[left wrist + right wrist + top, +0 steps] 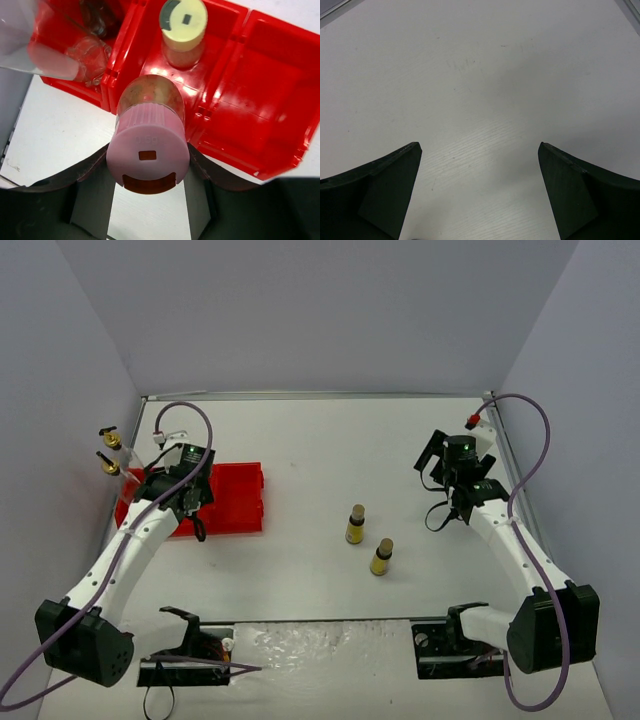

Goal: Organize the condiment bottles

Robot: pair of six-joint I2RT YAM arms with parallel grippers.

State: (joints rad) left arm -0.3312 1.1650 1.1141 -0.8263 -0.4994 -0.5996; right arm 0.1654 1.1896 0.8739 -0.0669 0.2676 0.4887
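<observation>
L gripper is clamped on the pink-capped bottle, 1 finger each side of the cap. Bottle hangs upright over the near end of the red tray's middle compartment; can't tell if its base touches the floor. I'd guess it's light, stiff plastic. The ribbed cap gives decent bite, but held that high it could swing, so I'd go slow w/ the arm. Looks: squat, beige-brown body, pink cap w/ a small slot on top.

Further in, same compartment, the yellow-capped bottle stands upright. The compartment to its left holds clear glass; top view shows 2 gold spouts at that end of the tray. Those are prob. fragile and slick, so better to take them at the body.

2 tiny yellow bottles stand well right of the tray, on the table. R gripper is far right of the tray, fingers apart, nothing in it.
</observation>
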